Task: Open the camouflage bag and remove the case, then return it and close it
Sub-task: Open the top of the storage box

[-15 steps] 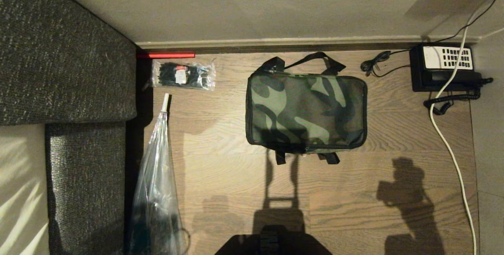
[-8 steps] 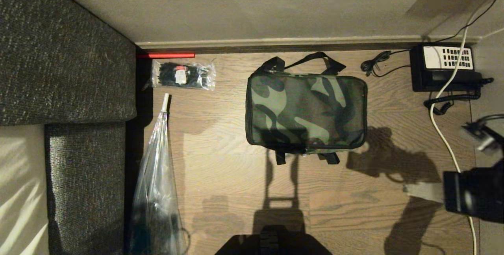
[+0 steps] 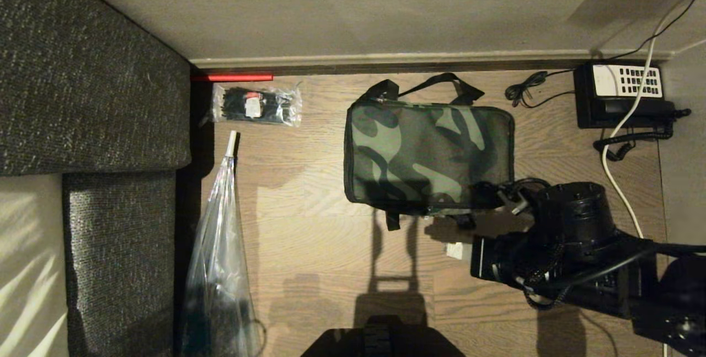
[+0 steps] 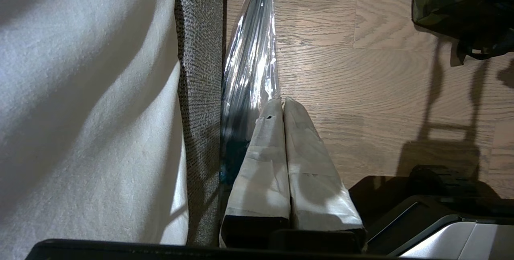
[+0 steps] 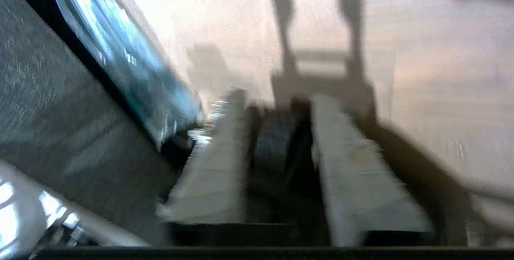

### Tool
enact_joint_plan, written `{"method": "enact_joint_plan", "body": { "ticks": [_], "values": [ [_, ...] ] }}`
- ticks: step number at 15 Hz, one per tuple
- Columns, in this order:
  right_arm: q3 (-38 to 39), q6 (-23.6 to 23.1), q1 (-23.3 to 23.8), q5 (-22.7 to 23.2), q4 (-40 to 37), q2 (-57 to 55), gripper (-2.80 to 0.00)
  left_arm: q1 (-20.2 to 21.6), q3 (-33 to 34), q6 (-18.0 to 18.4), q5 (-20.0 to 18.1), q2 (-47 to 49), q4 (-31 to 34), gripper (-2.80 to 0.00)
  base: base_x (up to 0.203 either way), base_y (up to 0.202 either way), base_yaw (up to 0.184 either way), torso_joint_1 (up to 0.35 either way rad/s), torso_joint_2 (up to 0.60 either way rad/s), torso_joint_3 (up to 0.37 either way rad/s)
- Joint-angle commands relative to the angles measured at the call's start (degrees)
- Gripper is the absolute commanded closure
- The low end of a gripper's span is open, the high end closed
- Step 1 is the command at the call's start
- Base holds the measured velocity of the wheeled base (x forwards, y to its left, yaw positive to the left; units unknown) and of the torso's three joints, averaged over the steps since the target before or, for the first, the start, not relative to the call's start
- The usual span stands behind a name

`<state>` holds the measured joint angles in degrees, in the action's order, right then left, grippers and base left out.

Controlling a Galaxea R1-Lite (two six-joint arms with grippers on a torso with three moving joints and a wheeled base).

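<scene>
Swinging in from the right, right pincer (image 5: 277, 107), jaws parted and empty, sits just before the camouflage bag (image 3: 429, 154).

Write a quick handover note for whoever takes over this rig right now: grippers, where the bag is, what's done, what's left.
Left gripper: shut, empty, parked low beside the sofa.
Right gripper: fingers apart, empty, over the floor just off the bag's near right corner.
Camouflage bag: on the floor, zipped shut, untouched.
Case: not in view.
Done: nothing.
Left: unzip, take case out, put it back, zip closed.
</scene>
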<state>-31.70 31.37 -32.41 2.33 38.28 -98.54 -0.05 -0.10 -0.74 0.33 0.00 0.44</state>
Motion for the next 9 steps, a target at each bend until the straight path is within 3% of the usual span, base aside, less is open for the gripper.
{"method": "enact_joint_plan", "body": {
  "ticks": [1, 3, 5, 9],
  "values": [
    [0.4, -3.0, -0.9, -1.1, 12.1, -7.3, -2.80, 0.0, 0.0, 0.0, 0.0, 0.0, 0.0, 0.00, 0.000, 0.000, 0.000, 0.000, 0.00, 0.000],
    [1.2, -7.9, -1.0, -1.4, 20.4, -11.6, -2.80, 0.0, 0.0, 0.0, 0.0, 0.0, 0.0, 0.00, 0.000, 0.000, 0.000, 0.000, 0.00, 0.000],
    [1.6, -9.5, -1.0, -1.5, 29.2, -15.6, -2.80, 0.0, 0.0, 0.0, 0.0, 0.0, 0.0, 0.00, 0.000, 0.000, 0.000, 0.000, 0.00, 0.000],
    [0.7, -10.8, -0.6, -1.2, 34.1, -20.1, -2.80, 0.0, 0.0, 0.0, 0.0, 0.0, 0.0, 0.00, 0.000, 0.000, 0.000, 0.000, 0.00, 0.000]
  ]
}}
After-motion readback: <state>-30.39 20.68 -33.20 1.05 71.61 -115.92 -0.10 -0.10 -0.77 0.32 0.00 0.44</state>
